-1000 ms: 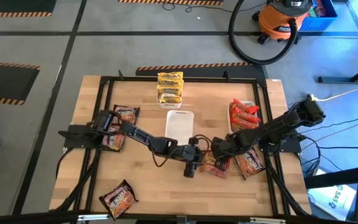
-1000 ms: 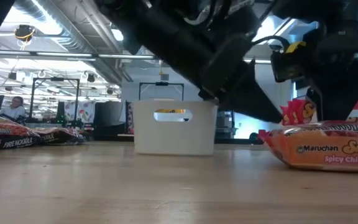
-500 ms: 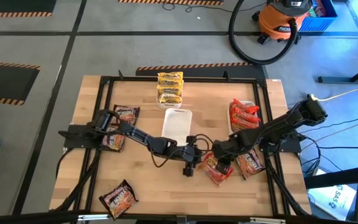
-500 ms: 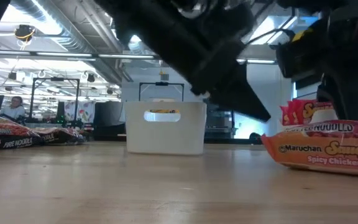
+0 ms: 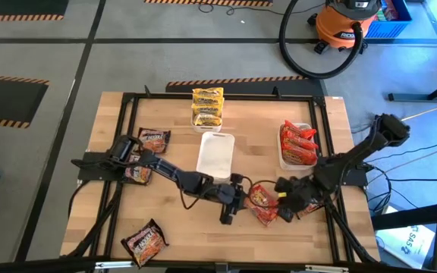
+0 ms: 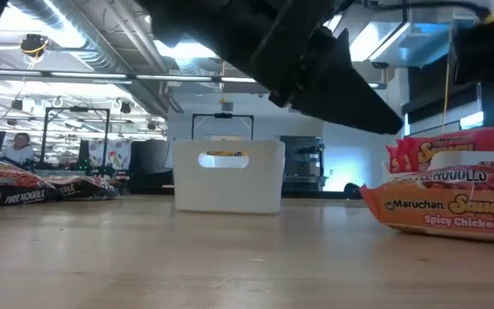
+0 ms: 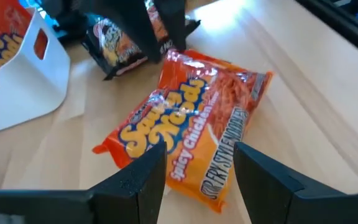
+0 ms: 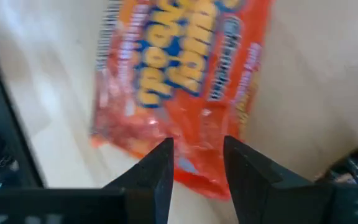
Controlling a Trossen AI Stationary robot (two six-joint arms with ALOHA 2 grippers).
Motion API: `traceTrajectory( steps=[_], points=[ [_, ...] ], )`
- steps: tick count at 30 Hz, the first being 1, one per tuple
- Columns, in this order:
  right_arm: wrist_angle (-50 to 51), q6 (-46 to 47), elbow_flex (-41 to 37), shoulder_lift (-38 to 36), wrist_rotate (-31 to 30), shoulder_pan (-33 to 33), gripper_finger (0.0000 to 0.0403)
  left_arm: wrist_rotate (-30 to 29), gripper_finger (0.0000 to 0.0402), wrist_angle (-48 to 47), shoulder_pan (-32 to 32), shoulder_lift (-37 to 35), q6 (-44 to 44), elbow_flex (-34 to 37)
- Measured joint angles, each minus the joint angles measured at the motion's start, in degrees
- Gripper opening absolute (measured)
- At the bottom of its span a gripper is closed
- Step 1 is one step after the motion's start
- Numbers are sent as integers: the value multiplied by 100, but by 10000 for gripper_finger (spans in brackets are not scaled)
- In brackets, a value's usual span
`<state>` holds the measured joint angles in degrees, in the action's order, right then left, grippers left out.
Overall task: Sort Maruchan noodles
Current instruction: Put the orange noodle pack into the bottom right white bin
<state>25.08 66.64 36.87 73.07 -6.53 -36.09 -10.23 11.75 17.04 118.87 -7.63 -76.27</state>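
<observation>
A red-orange Maruchan packet (image 5: 262, 203) lies flat on the table near the front middle; it also shows in the left wrist view (image 7: 191, 130), the right wrist view (image 8: 185, 81) and the low view (image 6: 448, 210). My left gripper (image 5: 228, 206) is open just left of it, and its fingers (image 7: 143, 182) hover short of the packet's near end. My right gripper (image 5: 285, 199) is open just right of the packet, above its end (image 8: 194, 165). Neither touches it.
An empty white tray (image 5: 215, 154) stands behind the grippers. A tray of yellow packets (image 5: 207, 106) is at the far middle and a tray of red packets (image 5: 297, 144) at the right. Dark packets lie at the left (image 5: 152, 140), front left (image 5: 144, 241) and under the right arm (image 5: 308, 199).
My right gripper has drawn back from over the red-orange packet toward the table's right edge and risen off it. The packet has turned a little and slid slightly toward the near edge. The empty white tray has shifted a little to the left.
</observation>
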Motion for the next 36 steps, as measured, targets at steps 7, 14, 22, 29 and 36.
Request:
traceTrajectory(
  steps=[7, 14, 22, 29, 36],
  points=[
    [-57, 21, -167, 16, -194, 113, 156, 244, 179, 203, -84, 132, -3, 3],
    [-188, -165, -260, 38, -205, 367, 261, 248, 179, 279, -105, 269, -25, 2],
    [-1587, -175, -956, 41, -67, 589, 300, 358, 179, 264, -157, 280, -49, 2],
    [-2538, 54, -1256, 151, 19, 576, 301, 359, 179, 259, -202, 280, -48, 2],
    [-3212, 58, -1320, 605, 159, 578, 301, 374, 179, 87, -158, 258, -9, 2]
  ],
)
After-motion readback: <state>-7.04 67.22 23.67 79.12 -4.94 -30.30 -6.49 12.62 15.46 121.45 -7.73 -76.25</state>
